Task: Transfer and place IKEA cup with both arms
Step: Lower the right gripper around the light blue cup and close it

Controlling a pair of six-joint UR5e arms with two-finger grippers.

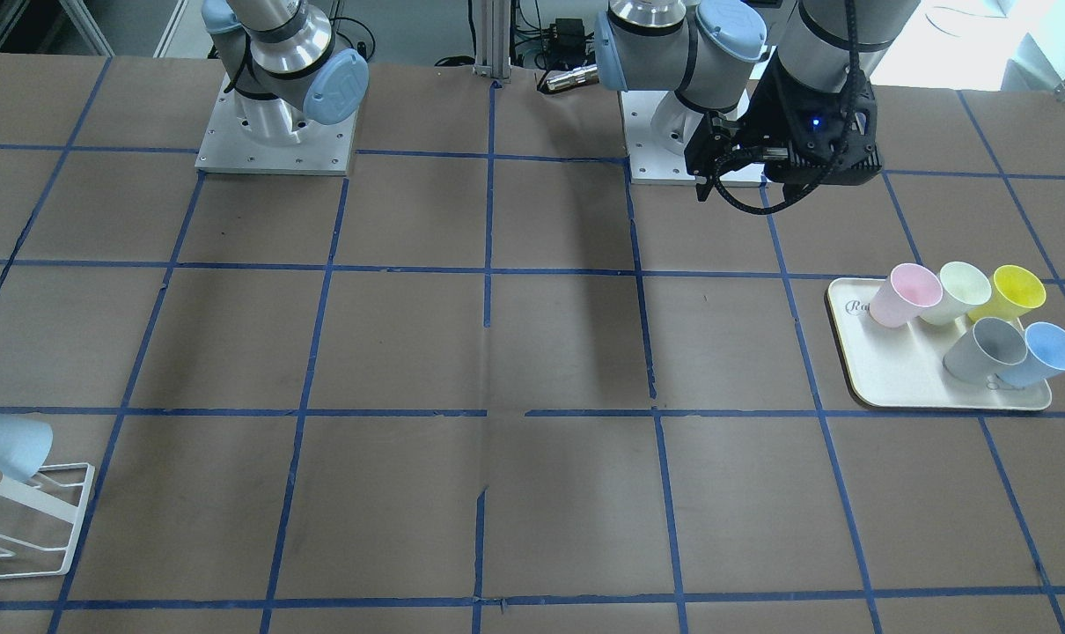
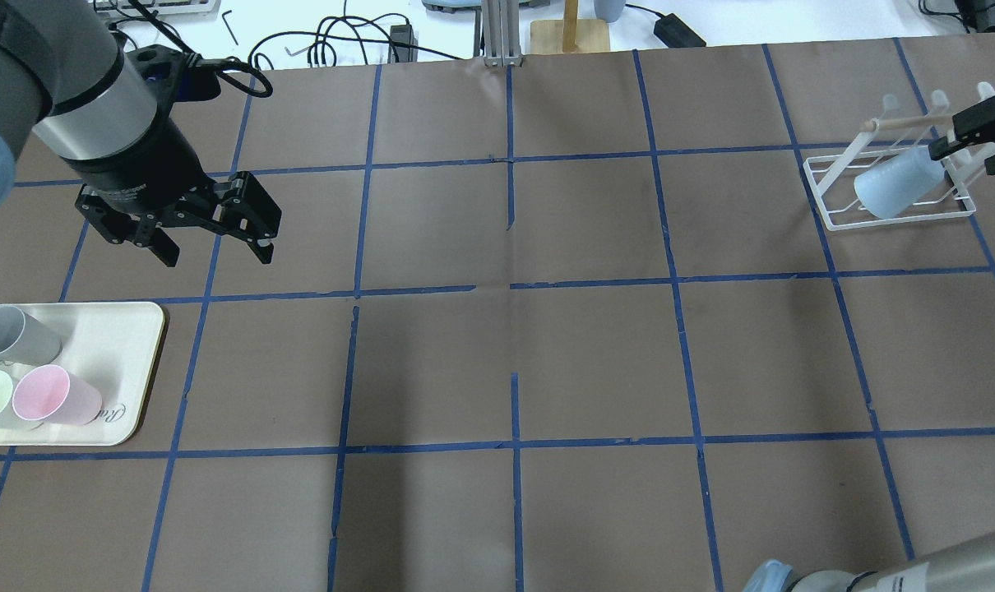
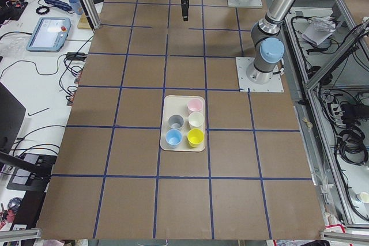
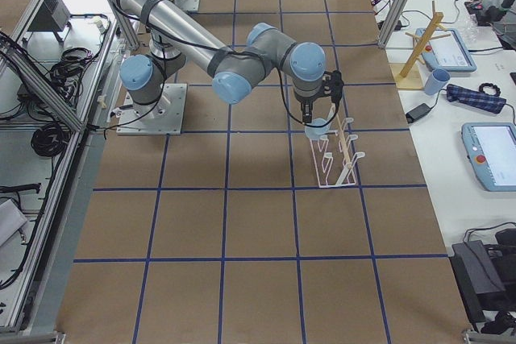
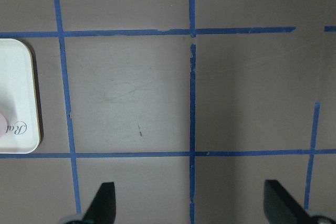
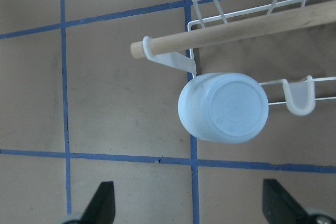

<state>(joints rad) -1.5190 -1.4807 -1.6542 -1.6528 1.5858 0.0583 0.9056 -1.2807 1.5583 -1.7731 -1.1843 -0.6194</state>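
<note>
Robot lab: gridded table [image 1: 532, 352], teach pendants [image 4: 490, 155]

Taped table [image 2: 596, 362]: tray [image 2: 119, 345], wire rack [image 6: 236, 30]

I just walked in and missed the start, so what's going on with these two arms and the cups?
The blue cup rests tilted, bottom up, on the white wire rack. The right end effector hovers above it, open and empty. The left end effector, also open and empty, hangs over bare table near the tray holding five other cups. Nothing is gripped right now.
</note>
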